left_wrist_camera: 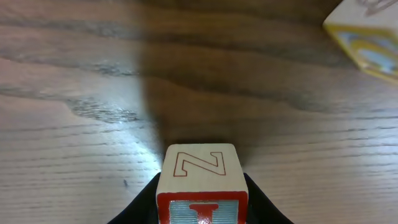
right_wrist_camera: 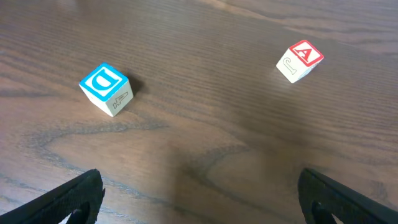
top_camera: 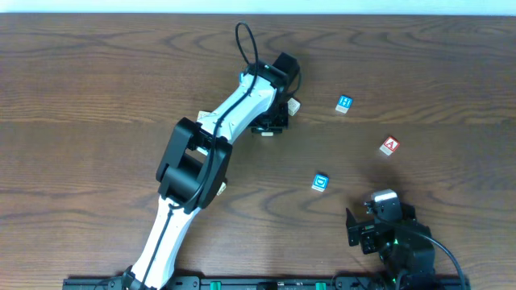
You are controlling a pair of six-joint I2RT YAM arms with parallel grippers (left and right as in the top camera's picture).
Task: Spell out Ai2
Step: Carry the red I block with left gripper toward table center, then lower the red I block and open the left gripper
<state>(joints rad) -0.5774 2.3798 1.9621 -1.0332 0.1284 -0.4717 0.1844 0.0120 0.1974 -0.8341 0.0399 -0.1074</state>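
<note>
My left gripper [left_wrist_camera: 200, 205] is shut on a wooden block [left_wrist_camera: 200, 177] with a red outlined Z on one face and a red-framed face toward the camera; in the overhead view the gripper [top_camera: 268, 125] sits at the table's upper middle. A cream block with blue and yellow print [left_wrist_camera: 367, 37] lies just beyond it [top_camera: 293, 104]. A red A block [top_camera: 390, 146] [right_wrist_camera: 300, 60], a blue D block [top_camera: 322, 183] [right_wrist_camera: 106, 88] and a blue H block [top_camera: 344, 104] lie to the right. My right gripper [right_wrist_camera: 199, 199] is open and empty, near the front edge [top_camera: 377, 211].
The left arm [top_camera: 201, 153] stretches diagonally from the front edge across the wooden table [top_camera: 97, 97].
</note>
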